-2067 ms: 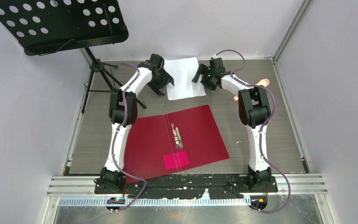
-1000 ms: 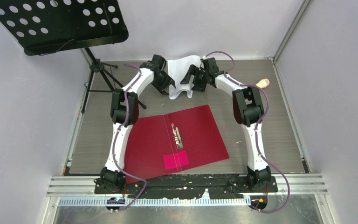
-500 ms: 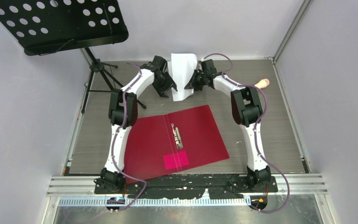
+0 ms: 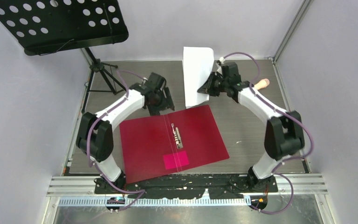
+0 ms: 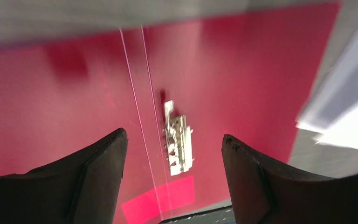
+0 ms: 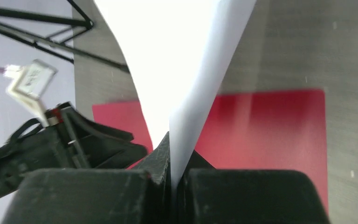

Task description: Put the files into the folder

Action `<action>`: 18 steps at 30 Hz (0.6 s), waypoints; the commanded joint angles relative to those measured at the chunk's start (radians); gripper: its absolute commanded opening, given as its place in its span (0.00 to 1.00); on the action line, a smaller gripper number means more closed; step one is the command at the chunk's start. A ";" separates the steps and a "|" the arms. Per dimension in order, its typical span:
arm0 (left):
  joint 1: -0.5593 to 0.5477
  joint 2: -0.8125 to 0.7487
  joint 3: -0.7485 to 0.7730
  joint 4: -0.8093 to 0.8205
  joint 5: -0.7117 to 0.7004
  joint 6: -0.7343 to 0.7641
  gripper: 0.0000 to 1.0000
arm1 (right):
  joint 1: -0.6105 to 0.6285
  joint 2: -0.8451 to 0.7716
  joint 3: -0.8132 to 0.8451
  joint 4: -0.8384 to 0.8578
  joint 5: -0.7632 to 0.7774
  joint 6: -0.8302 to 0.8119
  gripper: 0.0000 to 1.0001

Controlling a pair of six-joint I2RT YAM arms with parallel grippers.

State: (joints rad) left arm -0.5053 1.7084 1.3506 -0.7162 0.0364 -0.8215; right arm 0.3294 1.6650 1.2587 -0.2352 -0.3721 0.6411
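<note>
Right now the files (image 4: 197, 74) are off the desk (image 4: 261, 126). They are thin plain white sheets, standing nearly upright above the far side, just beyond the folder's far edge. Your right pincer (image 4: 208, 87) is pinched tight on their lower right edge. In its wrist view the sheets rise out of the closed black fingers (image 6: 93, 196) in a smooth V. The top of the paper is cut off by that frame, so you cannot count the sheets.

The folder (image 4: 196, 135) lies open and flat at the middle of the desk. It is glossy dark red and rectangular, with two fine crease lines down the spine. A small metal clip (image 4: 178, 136) sits on the spine, and a bright pink patch (image 4: 175, 160) lies nearer to you.

Your left pincer (image 4: 161, 105) hangs over the folder's far edge, left of the spine. Its blunt black fingers are spread wide with nothing between them. That wrist view is smeared, but the pincer is clear of the cover.

The desk is grey with a wood grain. A black perforated music stand (image 4: 51, 23) on thin tripod legs stands at the far left. A small peach-coloured object (image 4: 261, 84) lies at the far right, too small to identify.
</note>
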 commanded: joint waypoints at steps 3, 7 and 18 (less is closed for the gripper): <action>-0.127 -0.011 -0.157 0.113 -0.022 -0.003 0.74 | -0.003 -0.203 -0.328 0.017 -0.067 -0.017 0.06; -0.136 -0.041 -0.240 0.168 0.003 -0.024 0.74 | 0.001 -0.289 -0.569 0.103 -0.138 0.025 0.06; -0.146 -0.033 -0.270 0.181 0.017 -0.001 0.62 | 0.106 -0.412 -0.652 -0.057 -0.005 0.001 0.06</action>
State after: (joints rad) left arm -0.6468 1.6989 1.0874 -0.5804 0.0467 -0.8295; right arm 0.3973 1.3060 0.5964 -0.2432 -0.4370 0.6407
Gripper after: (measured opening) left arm 0.671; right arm 0.070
